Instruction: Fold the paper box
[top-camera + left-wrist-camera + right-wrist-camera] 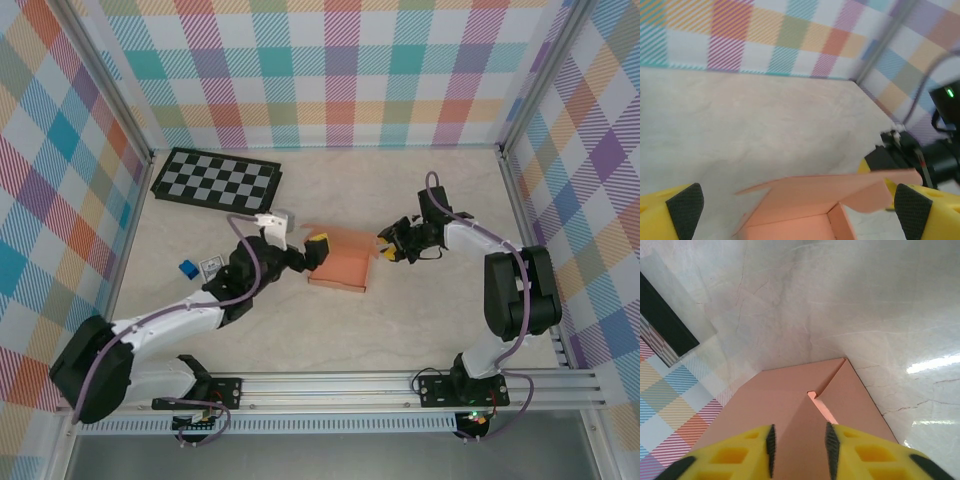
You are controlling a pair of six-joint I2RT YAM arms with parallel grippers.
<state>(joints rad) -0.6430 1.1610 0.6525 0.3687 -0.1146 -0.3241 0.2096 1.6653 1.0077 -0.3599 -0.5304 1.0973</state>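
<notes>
Marbled table [420, 190], plaid walls [340, 70]; our left gripper [799, 210] gapes over the paper box [345, 268], right gripper [799, 445] narrow astride its flap, hold unclear.

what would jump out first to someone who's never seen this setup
The salmon box at mid-table draws the eye first, partly folded with a flap open. The left pincer gapes wide at its left edge, and the right pincer sits at the flap on the right. Behind them lie a checkerboard at the back left and loud plaid walls.
</notes>
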